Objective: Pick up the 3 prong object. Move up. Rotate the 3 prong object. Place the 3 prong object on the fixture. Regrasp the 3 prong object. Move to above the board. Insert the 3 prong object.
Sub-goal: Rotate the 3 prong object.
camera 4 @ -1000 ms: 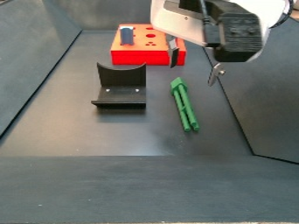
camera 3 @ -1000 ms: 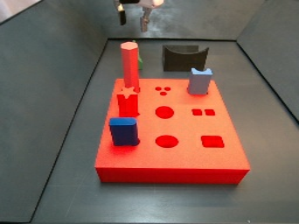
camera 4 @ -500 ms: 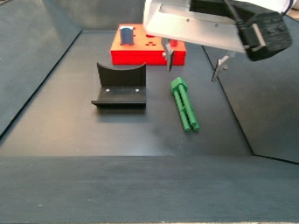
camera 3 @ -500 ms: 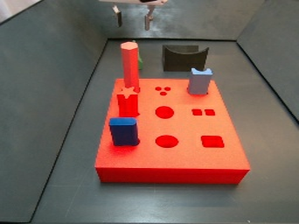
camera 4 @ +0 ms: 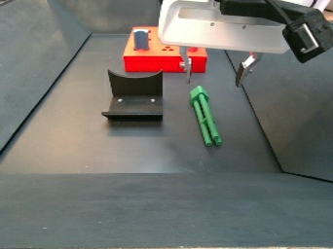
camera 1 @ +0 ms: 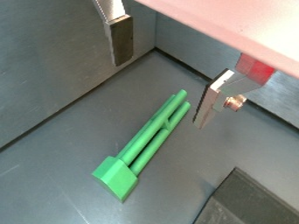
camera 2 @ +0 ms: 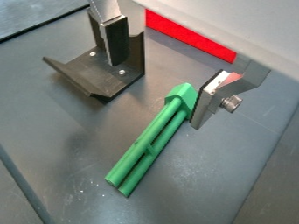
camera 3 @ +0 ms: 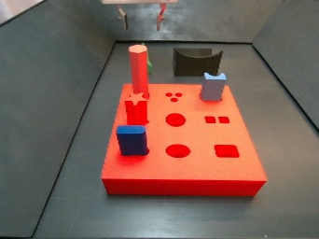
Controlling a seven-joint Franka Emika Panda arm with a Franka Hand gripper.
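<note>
Fixture [camera 4: 132, 95]: dark L-shaped bracket on its base plate, standing on the dark floor at the left, unoccupied. Board [camera 4: 159, 52]: red slab behind the fixture, near the far wall; in a side view [camera 3: 181, 140] it carries a tall red cylinder [camera 3: 137, 68], a blue block [camera 3: 131, 141] near its front left and a lighter blue block [camera 3: 214, 87] near its back right, with round, square and dot-shaped holes in the top. 3 prong object [camera 4: 204, 115]: slim green piece lying flat on the floor just right of the fixture, apart from it, untouched; in both wrist views [camera 1: 147, 145] [camera 2: 153, 146] it lies lengthwise below and between the fingers. End effector [camera 4: 213, 69]: hanging above the middle of the green piece, jaws spread wide, nothing between the silver fingers [camera 2: 219, 99]; clear of the piece and the floor.
</note>
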